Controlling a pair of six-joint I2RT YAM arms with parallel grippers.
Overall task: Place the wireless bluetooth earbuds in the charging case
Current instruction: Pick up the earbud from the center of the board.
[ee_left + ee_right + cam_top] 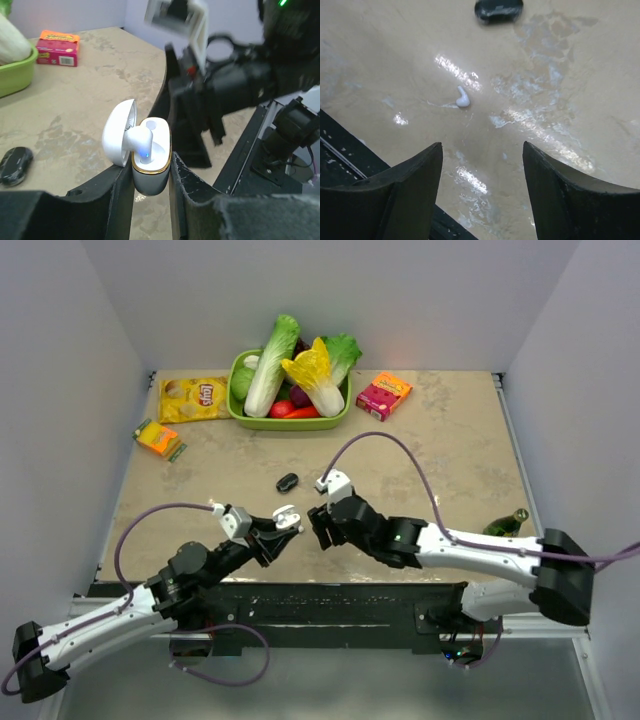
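R gripper (482, 147) has jaws apart, small white plastic earbud (462, 97) ahead, upper-left in my wrist frame, stem up-left; L gripper (150, 167) clamps white rounded plastic case (150, 181).

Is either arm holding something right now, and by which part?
The left end effector grips the open charging case by the sides of its base. The right end effector is open, holding nothing.

Open white charging case (150, 175), seated earbud (140, 139) inside, loose earbud (462, 98) on table (580, 75)

Pale grey walls (350, 290), mottled beige tabletop (450, 450), glossy glare
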